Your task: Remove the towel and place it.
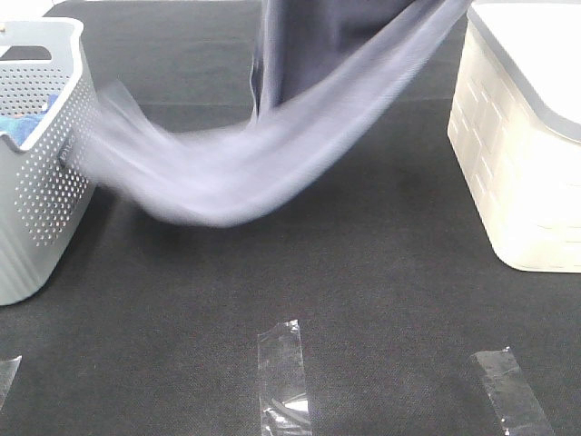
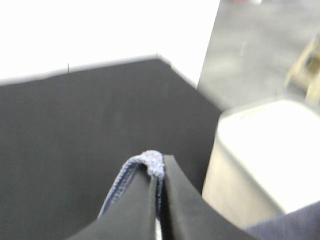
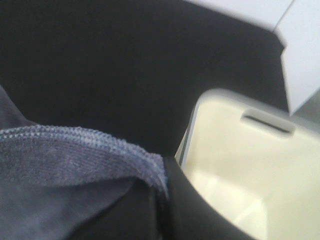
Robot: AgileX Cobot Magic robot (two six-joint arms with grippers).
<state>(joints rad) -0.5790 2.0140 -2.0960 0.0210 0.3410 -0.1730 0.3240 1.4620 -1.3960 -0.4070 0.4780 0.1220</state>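
Gripping the towel (image 1: pixel 227 182) by its hem, left pincer (image 2: pixel 159 174) and right pincer (image 3: pixel 163 180) both clamped, I fear its sagging tail could drape outside the cream basket (image 1: pixel 517 163).

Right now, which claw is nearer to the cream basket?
Right. The right claw hangs beside the rim of the cream basket; the left claw stands farther off, black table between them.

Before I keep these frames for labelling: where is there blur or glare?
Exterior high: the towel smears with motion blur at its lower left sweep; left wrist: the cream basket is soft, its top blown out white; right wrist: towel hem fairly sharp.
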